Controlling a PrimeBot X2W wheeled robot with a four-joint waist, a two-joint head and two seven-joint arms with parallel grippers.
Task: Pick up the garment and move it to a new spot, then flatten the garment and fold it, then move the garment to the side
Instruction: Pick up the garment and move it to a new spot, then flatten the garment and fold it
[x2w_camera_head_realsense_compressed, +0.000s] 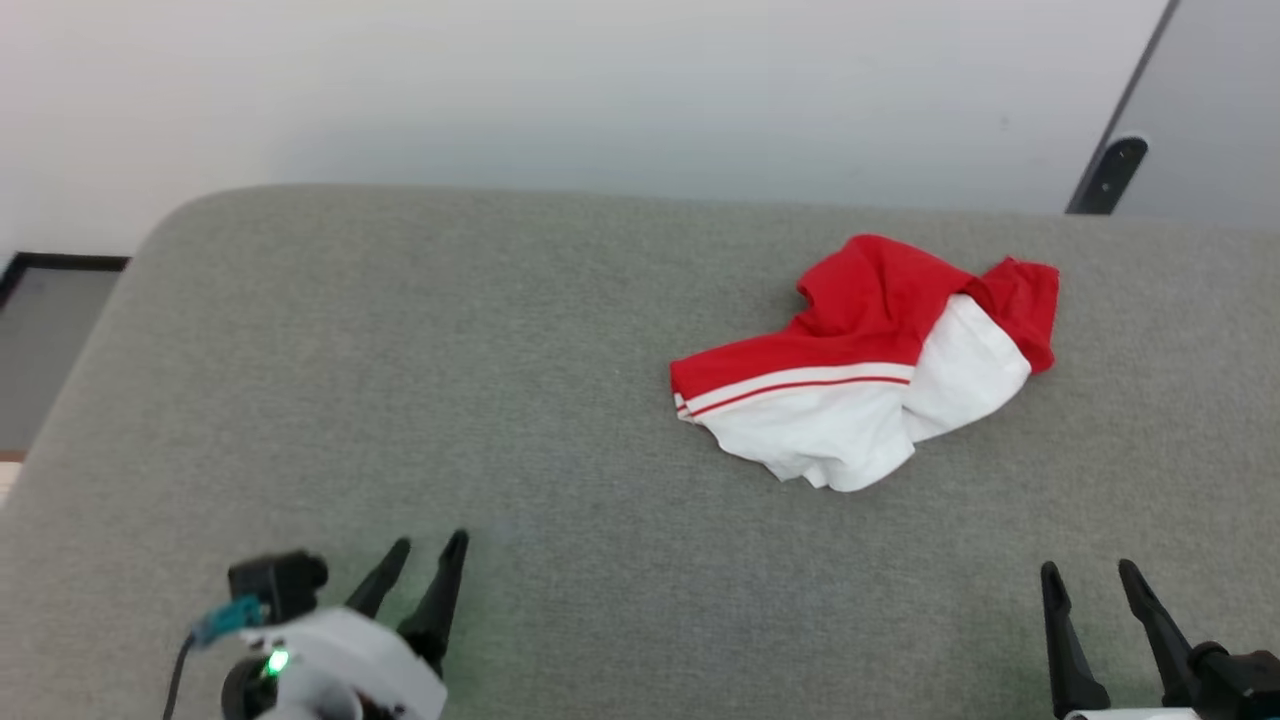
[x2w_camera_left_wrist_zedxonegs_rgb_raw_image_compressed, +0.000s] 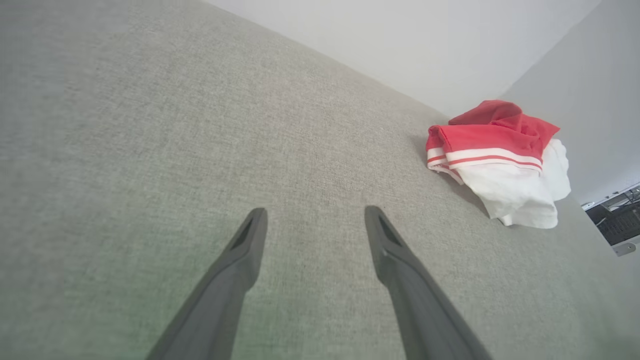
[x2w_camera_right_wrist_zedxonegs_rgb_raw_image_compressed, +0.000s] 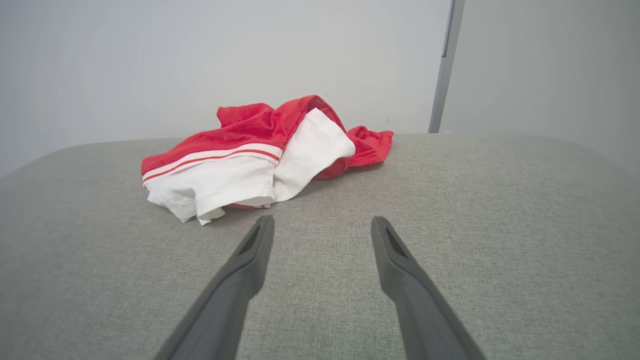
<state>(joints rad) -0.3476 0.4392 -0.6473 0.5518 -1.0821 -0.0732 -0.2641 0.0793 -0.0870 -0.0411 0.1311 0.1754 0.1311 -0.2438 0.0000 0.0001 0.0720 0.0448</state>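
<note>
The garment (x2w_camera_head_realsense_compressed: 868, 362) lies crumpled in a heap on the grey fabric table (x2w_camera_head_realsense_compressed: 450, 380), right of centre and toward the far edge. Red cloth, white cloth and a red-and-white striped band show; no letters or numbers are visible. My left gripper (x2w_camera_head_realsense_compressed: 428, 548) stands open at the near left, well apart from the garment. My right gripper (x2w_camera_head_realsense_compressed: 1088, 570) stands open at the near right, short of the heap. In the left wrist view the garment (x2w_camera_left_wrist_zedxonegs_rgb_raw_image_compressed: 497, 165) sits far right of the open gripper (x2w_camera_left_wrist_zedxonegs_rgb_raw_image_compressed: 315, 212). In the right wrist view the garment (x2w_camera_right_wrist_zedxonegs_rgb_raw_image_compressed: 255, 155) lies just beyond the open gripper (x2w_camera_right_wrist_zedxonegs_rgb_raw_image_compressed: 322, 220).
A pale wall (x2w_camera_head_realsense_compressed: 600, 90) rises behind the table's far edge. A grey panel with a dark bracket (x2w_camera_head_realsense_compressed: 1110, 175) stands at the back right. The table's rounded left corner (x2w_camera_head_realsense_compressed: 150, 250) drops off to a dark-framed floor area (x2w_camera_head_realsense_compressed: 50, 330).
</note>
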